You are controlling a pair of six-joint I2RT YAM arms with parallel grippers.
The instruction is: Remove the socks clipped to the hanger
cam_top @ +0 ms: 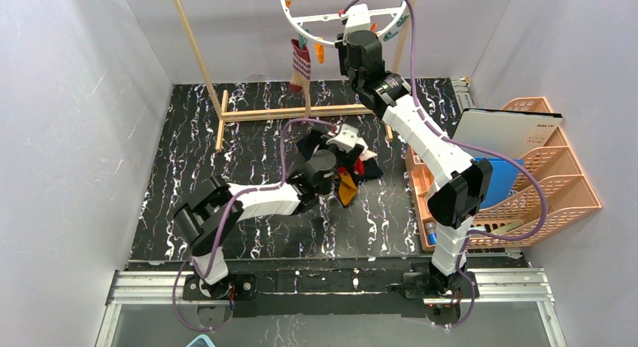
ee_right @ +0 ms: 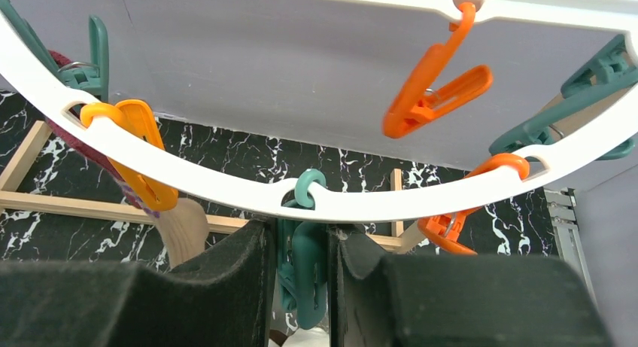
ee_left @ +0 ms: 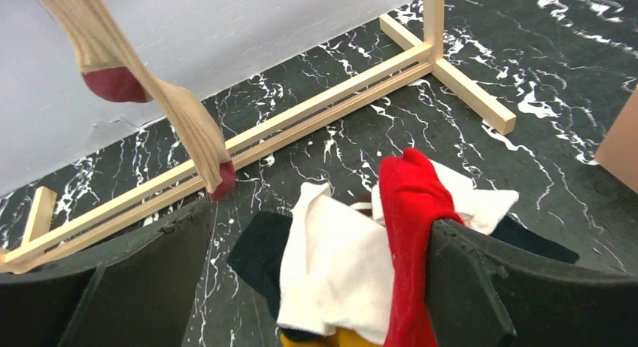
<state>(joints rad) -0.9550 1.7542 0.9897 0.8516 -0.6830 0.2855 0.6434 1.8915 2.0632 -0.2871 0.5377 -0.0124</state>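
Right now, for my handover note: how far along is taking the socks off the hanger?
Done: several socks, red, white and black among them, lie piled on the table under the open left claw. In hand: the right claw pinches a teal clothespin on the white ring. Left: one striped sock hangs from the ring.

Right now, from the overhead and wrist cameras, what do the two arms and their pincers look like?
The left arm and right arm have white boxy links between rounded black joints. A purple cable loops along each. The left pincer and right pincer have broad matte black fingers.
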